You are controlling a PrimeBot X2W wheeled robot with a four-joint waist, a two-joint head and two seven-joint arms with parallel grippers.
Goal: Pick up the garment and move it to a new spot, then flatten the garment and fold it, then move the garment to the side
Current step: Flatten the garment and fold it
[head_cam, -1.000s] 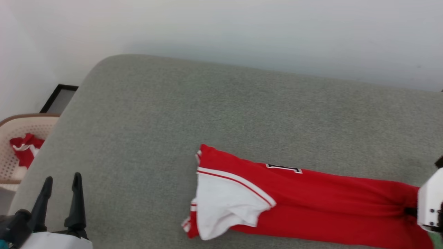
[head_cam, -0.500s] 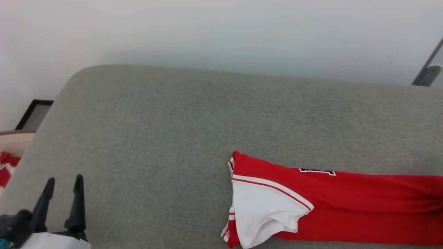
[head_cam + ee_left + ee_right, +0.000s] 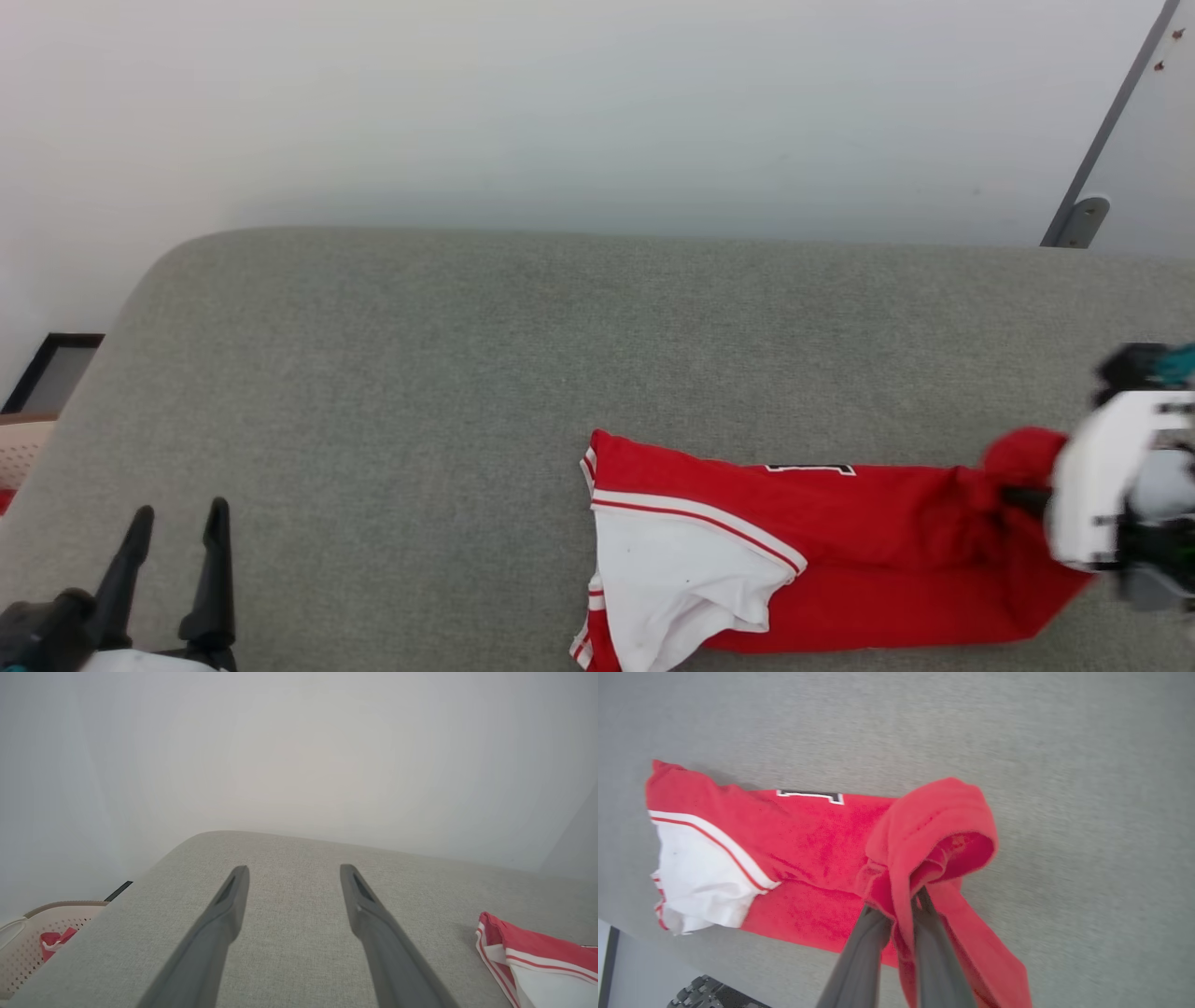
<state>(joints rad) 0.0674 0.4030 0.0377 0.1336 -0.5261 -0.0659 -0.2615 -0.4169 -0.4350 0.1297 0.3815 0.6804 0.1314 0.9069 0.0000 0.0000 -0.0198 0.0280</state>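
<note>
1. Since a second ago, the right claw (image 3: pixel 899 907) is raising the hem end of the garment (image 3: pixel 840 541), clamping nearly shut on bunched, soft red knit.
2. Left claw (image 3: pixel 180 511) is hanging wide open, empty.
3. Its lengthwise-folded strip is lying limp on the felt-like grey counter (image 3: pixel 467 355); crosswise folding and moving aside are seemingly remaining.

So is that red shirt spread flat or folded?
Folded: the red jersey T-shirt with white sleeves lies as a narrow band on the grey fabric surface, one end bunched in the right end effector.
</note>
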